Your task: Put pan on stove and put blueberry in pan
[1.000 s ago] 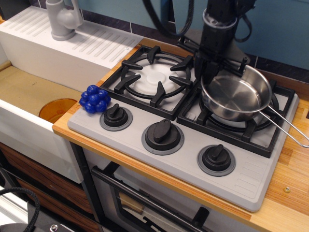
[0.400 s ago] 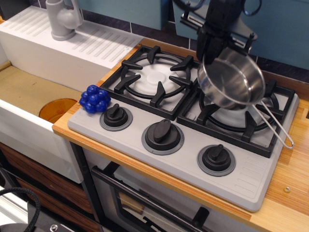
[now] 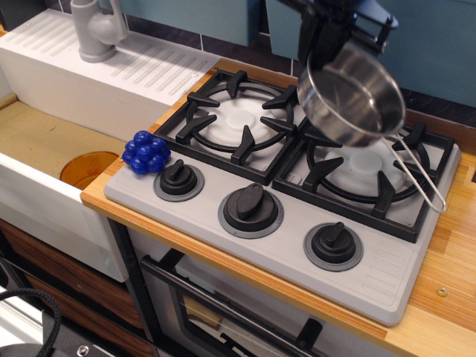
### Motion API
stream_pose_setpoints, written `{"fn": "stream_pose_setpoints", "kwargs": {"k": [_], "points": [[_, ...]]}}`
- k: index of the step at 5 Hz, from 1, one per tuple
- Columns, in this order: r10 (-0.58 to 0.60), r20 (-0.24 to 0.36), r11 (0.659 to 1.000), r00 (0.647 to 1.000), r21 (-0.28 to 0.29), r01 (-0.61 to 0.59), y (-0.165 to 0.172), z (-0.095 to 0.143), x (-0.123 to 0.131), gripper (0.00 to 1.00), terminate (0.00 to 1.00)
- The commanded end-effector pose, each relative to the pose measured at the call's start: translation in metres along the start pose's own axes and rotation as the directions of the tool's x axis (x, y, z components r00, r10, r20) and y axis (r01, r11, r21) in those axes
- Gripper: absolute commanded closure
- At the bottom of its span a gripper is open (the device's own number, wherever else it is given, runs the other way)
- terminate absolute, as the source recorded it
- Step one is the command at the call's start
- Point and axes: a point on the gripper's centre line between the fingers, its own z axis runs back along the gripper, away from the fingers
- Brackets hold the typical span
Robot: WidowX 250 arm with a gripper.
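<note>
Now the pan (image 3: 351, 91) hangs tilted in the air above the right burner of the stove (image 3: 282, 216), its handle drooping toward the counter. The gripper (image 3: 321, 46) is clamped on its far rim. A second ago the pan sat on that grate; since then it has risen higher and tipped further, so placing it looks undone for now. The blueberry (image 3: 146, 152) has not moved, resting by the left knob (image 3: 178, 178).

Wooden counter (image 3: 446, 260), grey stove (image 3: 297, 223), blueberry (image 3: 146, 152) at stove's left edge
</note>
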Motion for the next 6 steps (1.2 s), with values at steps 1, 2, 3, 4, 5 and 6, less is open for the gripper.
{"fn": "stream_pose_setpoints", "kwargs": {"k": [1,2,3,4,5,6], "points": [[-0.029,0.086,0.999,0.996,0.032,0.026,0.044,0.046,0.004,1.00,0.00],[-0.044,0.090,0.998,0.995,0.042,0.040,0.059,0.045,0.003,1.00,0.00],[-0.061,0.098,0.997,0.993,0.047,0.057,0.076,0.040,0.003,1.00,0.00],[-0.072,0.104,0.997,0.992,0.048,0.067,0.088,0.033,0.002,1.00,0.00],[-0.075,0.119,0.997,0.990,0.042,0.071,0.097,0.021,-0.002,1.00,0.00],[-0.076,0.131,0.997,0.989,0.037,0.071,0.104,0.011,-0.005,1.00,0.00]]}}
